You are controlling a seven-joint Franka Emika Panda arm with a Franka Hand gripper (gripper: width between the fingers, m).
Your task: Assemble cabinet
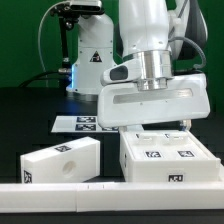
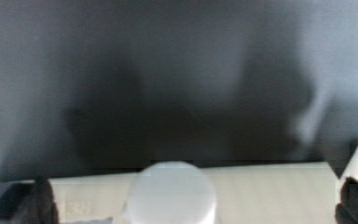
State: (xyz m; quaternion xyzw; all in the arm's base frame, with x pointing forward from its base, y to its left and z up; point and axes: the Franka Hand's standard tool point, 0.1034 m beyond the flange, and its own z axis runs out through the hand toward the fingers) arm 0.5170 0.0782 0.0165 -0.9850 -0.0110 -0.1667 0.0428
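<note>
Cabinet box (image 1: 165,158) just below claw (image 1: 150,122), jaws wide; off-centre descent could clip its rim, shoving it askew

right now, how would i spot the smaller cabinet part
Start at the long white rail in front. Just behind it, on the exterior view's left, lies the small block. Unlike the wider box beside it, it shows a round hole.

Marker board (image 1: 82,123) lies flat on black surface (image 1: 30,115), tags up. Long white rail (image 1: 60,198) runs across foreground, nr camera.
</note>
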